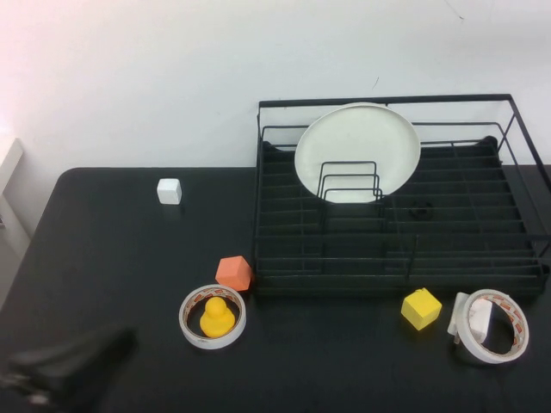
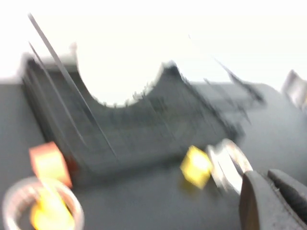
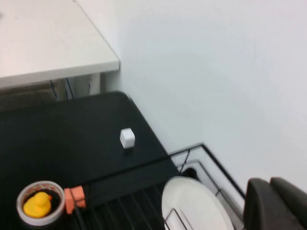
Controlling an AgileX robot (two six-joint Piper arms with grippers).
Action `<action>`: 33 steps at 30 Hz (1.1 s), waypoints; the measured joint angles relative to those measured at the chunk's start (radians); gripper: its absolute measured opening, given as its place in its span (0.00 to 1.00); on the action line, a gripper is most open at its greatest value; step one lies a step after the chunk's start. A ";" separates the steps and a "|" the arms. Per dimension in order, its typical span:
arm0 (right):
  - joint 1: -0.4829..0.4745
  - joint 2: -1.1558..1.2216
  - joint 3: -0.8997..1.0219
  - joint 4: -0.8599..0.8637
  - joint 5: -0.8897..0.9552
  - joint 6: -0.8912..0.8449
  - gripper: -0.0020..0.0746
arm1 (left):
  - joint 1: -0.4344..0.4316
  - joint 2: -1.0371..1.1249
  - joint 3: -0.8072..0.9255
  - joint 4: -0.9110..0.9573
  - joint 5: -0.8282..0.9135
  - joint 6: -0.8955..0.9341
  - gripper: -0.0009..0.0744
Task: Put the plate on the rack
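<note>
I see the rack (image 1: 396,215) at the table's far right with the plate (image 1: 357,151) standing upright in its back left part, behind the loop dividers. My left gripper (image 1: 60,372) hovers well above the near left corner holding nothing, fingers (image 2: 261,201) together. My right gripper (image 3: 276,203) hovers above the rack; it is closed.

- The plate (image 1: 357,148) stands on edge in the rack (image 1: 396,249) — behind the loop dividers (image 1: 349,181).
- Left gripper (image 1: 60,368) hangs well above the table's (image 1: 112,258) near-left corner.
- Right gripper (image 3: 276,203) hangs above the rack.
</note>
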 joint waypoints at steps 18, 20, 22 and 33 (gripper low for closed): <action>0.005 -0.800 0.724 0.119 -0.151 -0.178 0.03 | 0.000 -0.336 0.059 -0.050 -0.457 0.030 0.01; 0.005 -0.868 0.793 0.131 -0.168 -0.179 0.03 | 0.000 -0.336 0.059 -0.056 -0.465 0.030 0.01; 0.005 -0.927 0.863 0.147 -0.175 -0.179 0.03 | 0.000 -0.336 0.059 -0.058 -0.467 0.030 0.01; 0.005 -1.252 1.153 0.179 -0.186 -0.179 0.03 | 0.000 -0.336 0.059 -0.060 -0.467 0.028 0.01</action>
